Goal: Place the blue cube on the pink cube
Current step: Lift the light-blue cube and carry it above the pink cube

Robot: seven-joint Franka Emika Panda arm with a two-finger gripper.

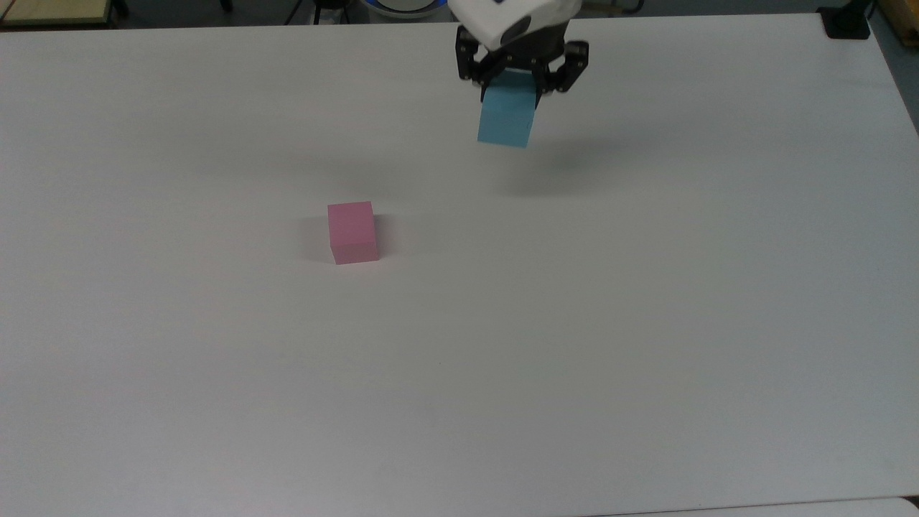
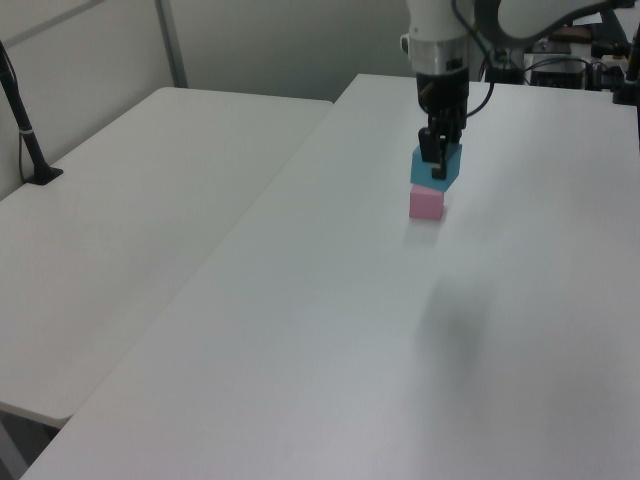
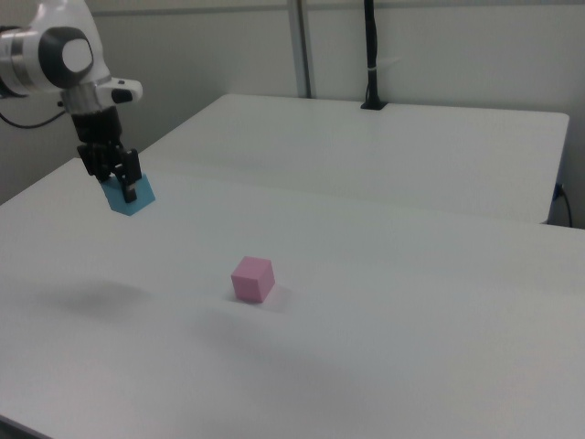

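Note:
The blue cube point(image 1: 507, 118) hangs well above the white table point(image 1: 574, 323), clamped between the fingers of my gripper point(image 1: 511, 90). Its shadow falls on the table below and to the top view's right. The pink cube point(image 1: 352, 231) rests on the table, down and to the top view's left of the held cube. In the right view the blue cube point(image 3: 129, 194) is high at the left with my gripper point(image 3: 120, 180) on it, and the pink cube point(image 3: 252, 278) sits at mid-table. In the left view the blue cube point(image 2: 436, 167) lines up just over the pink cube point(image 2: 426, 203).
A second white table point(image 2: 120, 220) adjoins on the left view's left, with a black post point(image 2: 25, 130) standing on it. A black clamp point(image 1: 847, 20) sits at the table's far corner on the top view's right.

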